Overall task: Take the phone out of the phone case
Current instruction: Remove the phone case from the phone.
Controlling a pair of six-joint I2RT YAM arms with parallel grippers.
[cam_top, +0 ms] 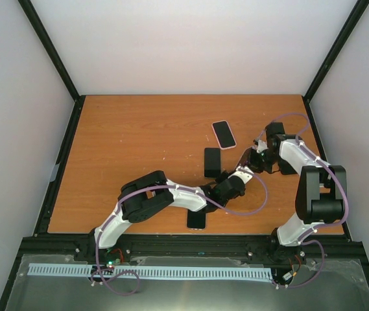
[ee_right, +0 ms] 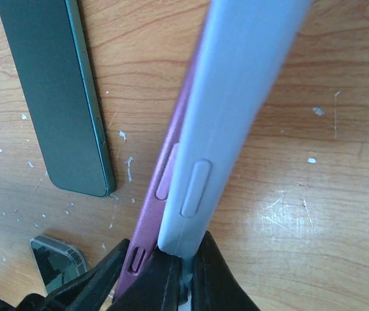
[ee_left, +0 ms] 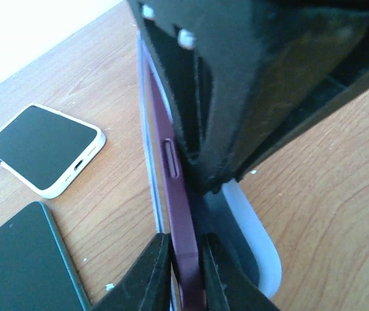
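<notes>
Left end effector (ee_left: 186,262) is closest, at the bottom edge of the left wrist view. Its fingers are pressed together on the long edge of the purple phone (ee_left: 173,188), with the side button (ee_left: 171,159) just above the pinch. The phone is held on edge, centre-right in the overhead frame, between the two arms. Can't tell if its lower edge touches the bench (cam_top: 139,142).

The pale blue phone case (ee_right: 236,84) runs alongside the phone. A wedge gap between the two shows in both wrist views, with the phone splaying off to the left in the right wrist view. Right end effector (ee_right: 171,278) is clamped on the case rim at the bottom of its own view.

My read: one arm anchors the case and the other owns the phone, so pulling apart should open the shell instead of dragging the whole stack. Edge grips leave the faces free to slide past each other. Looks part-way out, not free. The right arm's housing hides how much of the far end is seated.

Flat on the bench around it:
- white-cased phone (ee_left: 45,149), upper left of the left wrist view
- dark green phone (ee_left: 25,265), lower left of the same view
- clear-cased phone (ee_right: 54,259), lower left of the right wrist view

None of them touches the held pair.
</notes>
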